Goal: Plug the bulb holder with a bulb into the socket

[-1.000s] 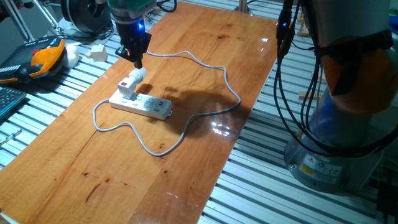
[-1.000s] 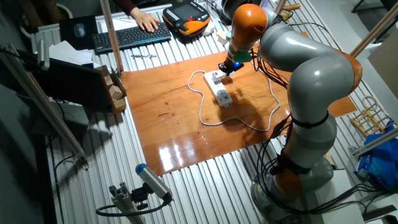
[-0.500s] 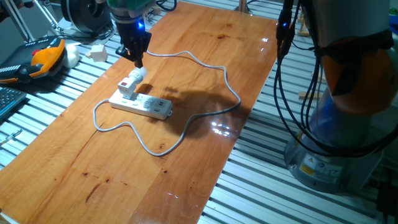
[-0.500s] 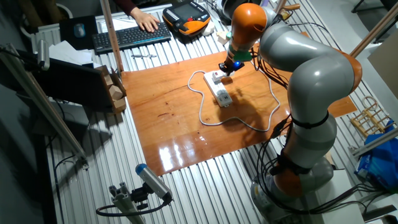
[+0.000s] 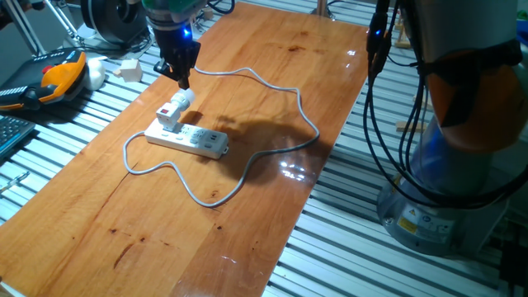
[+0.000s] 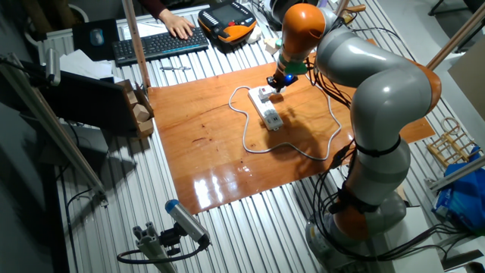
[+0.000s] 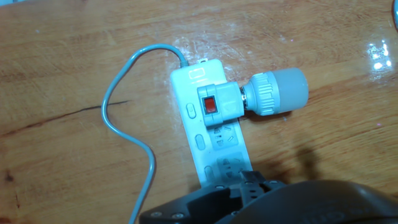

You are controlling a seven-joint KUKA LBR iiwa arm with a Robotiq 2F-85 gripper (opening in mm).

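On socket (image 7: 214,137): bulb holder (image 7: 219,104) seated | hand view: red switch | jaws: shut, empty

Bulb holder (image 7: 219,106): white block, red mark on top, seated in the socket (image 7: 214,140) near its cable end. Bulb (image 7: 275,93): ribbed, pale, pointing to 3 o'clock in hand view. Socket: long white strip, flat on wood

Socket (image 7: 214,134): white, pale grey cable (image 7: 127,118). Bulb holder (image 7: 219,106): white-grey body with a red mark on one face; bulb (image 7: 277,93) pale grey-white, with a ribbed collar. Table (image 5: 272,99): glossy orange-brown wood with darker grain streaks; gripper (image 5: 184,82) black, blue light above it.
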